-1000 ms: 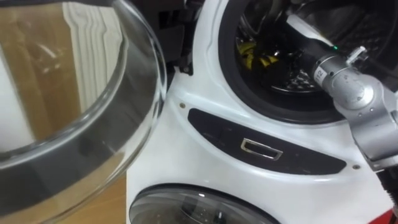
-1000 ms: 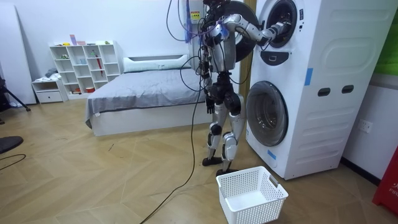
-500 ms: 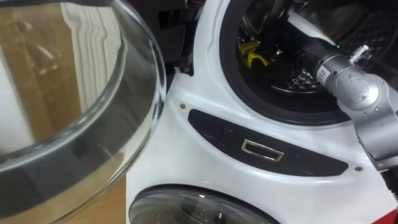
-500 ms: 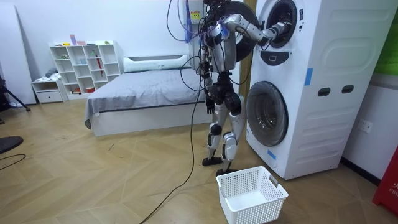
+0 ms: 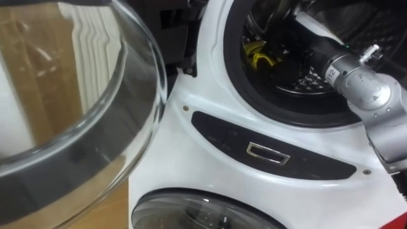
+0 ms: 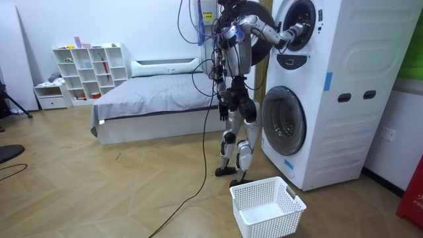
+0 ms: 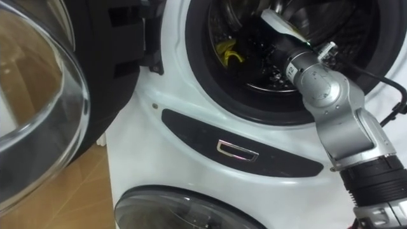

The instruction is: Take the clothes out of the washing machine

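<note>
The upper washing machine's drum stands open in front of me. A yellow piece of clothing lies at the drum's left side. My right arm reaches into the opening from the right. My right hand is a dark shape deep in the drum, right beside the yellow cloth, and its fingers are lost in the dark. In the room view I stand upright close to the stacked machines, with that arm raised into the upper drum.
The upper machine's round glass door hangs open at my left. Below the drum are a dark control strip and the shut lower door. A white laundry basket stands on the wood floor by my feet.
My right forearm has hardly moved in the drum. The yellow cloth has bunched a little toward the hand.
</note>
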Controlling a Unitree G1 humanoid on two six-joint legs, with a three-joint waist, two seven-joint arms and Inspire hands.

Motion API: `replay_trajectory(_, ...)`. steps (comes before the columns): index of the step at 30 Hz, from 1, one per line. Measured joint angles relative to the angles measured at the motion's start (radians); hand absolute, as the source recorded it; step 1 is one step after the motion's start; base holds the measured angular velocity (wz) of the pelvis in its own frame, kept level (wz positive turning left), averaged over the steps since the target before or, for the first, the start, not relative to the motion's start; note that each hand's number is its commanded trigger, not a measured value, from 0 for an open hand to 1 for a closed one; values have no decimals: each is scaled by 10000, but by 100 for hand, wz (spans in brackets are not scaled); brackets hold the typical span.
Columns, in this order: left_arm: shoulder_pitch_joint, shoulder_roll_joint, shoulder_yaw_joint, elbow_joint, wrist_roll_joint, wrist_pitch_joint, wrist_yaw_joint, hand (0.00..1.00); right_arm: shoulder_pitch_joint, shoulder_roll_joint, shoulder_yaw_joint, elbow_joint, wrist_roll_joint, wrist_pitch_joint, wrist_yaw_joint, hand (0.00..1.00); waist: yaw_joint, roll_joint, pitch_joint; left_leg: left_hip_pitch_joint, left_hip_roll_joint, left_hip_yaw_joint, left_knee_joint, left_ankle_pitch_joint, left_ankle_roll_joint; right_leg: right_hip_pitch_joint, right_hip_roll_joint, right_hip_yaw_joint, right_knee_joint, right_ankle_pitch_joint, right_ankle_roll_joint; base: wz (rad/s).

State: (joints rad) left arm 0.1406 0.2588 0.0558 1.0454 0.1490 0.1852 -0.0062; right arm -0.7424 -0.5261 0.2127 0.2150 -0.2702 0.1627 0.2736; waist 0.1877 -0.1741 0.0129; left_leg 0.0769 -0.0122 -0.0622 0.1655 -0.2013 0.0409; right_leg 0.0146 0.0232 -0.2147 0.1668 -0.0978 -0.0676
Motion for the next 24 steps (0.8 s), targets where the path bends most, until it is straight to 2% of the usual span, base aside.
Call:
replay_trajectory(4, 26, 0, 0, 107, 2, -50, 256, 0, 128, -28, 0, -656, 68, 30, -2, 100, -156, 6, -52, -86, 6, 55, -6, -3, -1, -138, 19, 68, 1, 1, -1, -6)
replay_trajectory(5, 28, -5, 0, 135, -6, -71, 293, 0, 292, -161, 0, -1068, 68, 49, -20, 100, -174, 33, -68, -107, 14, 104, -1, -2, 0, -188, 29, 111, 1, 1, -2, -7)
replay_trajectory(10, 84, -58, 3, 455, -284, -198, 483, 0, 1210, -264, -347, -2559, 72, 125, -138, 100, -249, 289, -131, 90, 74, 337, -136, -13, 16, -133, 82, 397, 4, 1, -1, -12)
replay_trajectory(16, 246, -173, 127, 784, -316, -384, 674, 0, 2443, -221, -875, -4689, 187, 139, -217, 100, -514, 460, -80, 211, 150, 406, -161, -113, 9, -56, 172, 515, -3, 0, 0, -6)
replay_trajectory(18, 318, -293, 136, 858, -383, -425, 812, 0, 2960, -199, -982, -5698, 401, 134, -224, 100, -649, 536, -99, 240, 163, 541, -158, -122, 6, -56, 191, 623, 1, 0, 0, -14)
replay_trajectory(22, 395, -325, 193, 1040, -381, -510, 957, 0, 3621, -96, -1181, -6730, 1118, 97, -216, 100, -775, 594, -93, 306, 167, 618, -140, -123, 3, -33, 204, 759, 20, 0, -1, -11)
replay_trajectory(24, 455, -328, 217, 1104, -383, -601, 1052, 0, 3871, -75, -1326, -6996, 1486, 97, -210, 100, -1020, 607, -95, 338, 164, 701, -137, -148, -12, 22, 198, 779, 20, -4, -5, -4)
